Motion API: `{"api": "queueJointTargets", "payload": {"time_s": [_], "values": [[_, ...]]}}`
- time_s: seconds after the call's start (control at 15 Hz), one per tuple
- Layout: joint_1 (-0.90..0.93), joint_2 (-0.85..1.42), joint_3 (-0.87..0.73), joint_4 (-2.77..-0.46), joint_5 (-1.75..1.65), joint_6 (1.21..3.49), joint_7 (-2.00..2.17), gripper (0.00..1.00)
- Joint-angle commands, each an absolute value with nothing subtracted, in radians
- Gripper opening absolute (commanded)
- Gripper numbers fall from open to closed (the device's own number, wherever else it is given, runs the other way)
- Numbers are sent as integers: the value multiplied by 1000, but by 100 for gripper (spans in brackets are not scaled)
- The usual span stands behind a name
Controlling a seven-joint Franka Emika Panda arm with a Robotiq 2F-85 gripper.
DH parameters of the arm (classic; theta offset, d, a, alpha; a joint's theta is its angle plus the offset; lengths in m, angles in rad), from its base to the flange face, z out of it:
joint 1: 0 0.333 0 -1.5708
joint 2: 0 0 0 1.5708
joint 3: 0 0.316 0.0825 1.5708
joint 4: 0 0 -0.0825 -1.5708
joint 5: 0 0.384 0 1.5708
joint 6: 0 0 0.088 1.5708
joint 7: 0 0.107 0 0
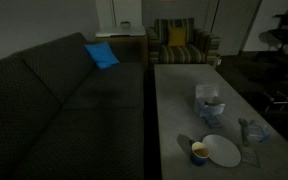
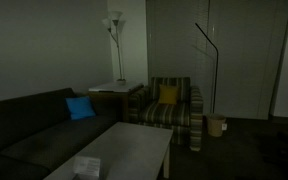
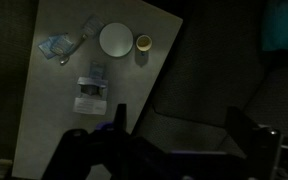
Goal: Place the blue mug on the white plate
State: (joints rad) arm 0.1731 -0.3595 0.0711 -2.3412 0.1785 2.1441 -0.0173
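Dim room, with little colour to go on. Mug (image 1: 198, 152) upright on the counter (image 1: 174, 85), just beside the white plate (image 1: 224, 152) and not on it. Close enough perhaps to touch the plate's rim, but cannot tell for sure. Shows a yellowish inside at the mouth, with a dark body, possibly blue.

Same pairing from the wrist view: mug (image 3: 143, 43) just beside the plate (image 3: 115, 39), on the plate's side toward the counter's long edge.

Crumpled clear packet (image 1: 252, 130) near the plate, on the side away from the mug. Pale box (image 1: 209, 100) also near the plate, further along the counter.

Hand (image 3: 117, 112) well apart from the plate, low in the wrist view, with the box (image 3: 92, 90) between the two. Its fingers are spread, though it is dark, with only one slim finger clear against the counter.

Sofa (image 1: 54, 110) alongside the counter, on the mug's side of the plate. Blue cushion (image 1: 101, 55) on the sofa, well apart from the plate. Striped armchair (image 1: 179, 42) past the counter's far end, well apart from the plate, seen in both exterior views.
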Motion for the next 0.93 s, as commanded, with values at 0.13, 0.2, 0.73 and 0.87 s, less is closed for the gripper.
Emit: {"api": "queueJointTargets", "payload": {"time_s": [0.13,0.2,0.73,0.87], "values": [[163,-354,77,-2332,182,2137,-36,100],[164,-342,68,-2321,185,2129,-61,100],[162,-152,15,-2173,186,2076,-312,100],[158,-69,14,-2104,190,2051,-376,100]]}}
